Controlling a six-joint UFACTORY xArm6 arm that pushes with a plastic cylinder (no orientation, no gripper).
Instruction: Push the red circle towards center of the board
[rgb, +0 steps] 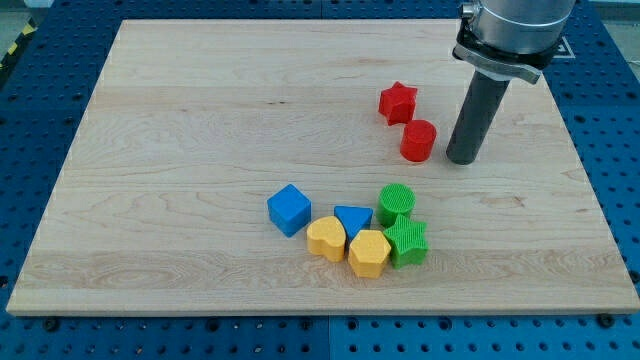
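The red circle (418, 140) sits on the wooden board (200, 120), right of the board's middle. My tip (462, 159) rests on the board just to the right of the red circle, a small gap apart. A red star (397, 102) lies just above and left of the red circle, close to it.
A cluster lies lower in the middle: a blue cube (289, 209), a blue triangle (352, 219), a yellow heart-like block (326, 238), a yellow hexagon (369, 253), a green circle (396, 202) and a green star (407, 242). Blue pegboard surrounds the board.
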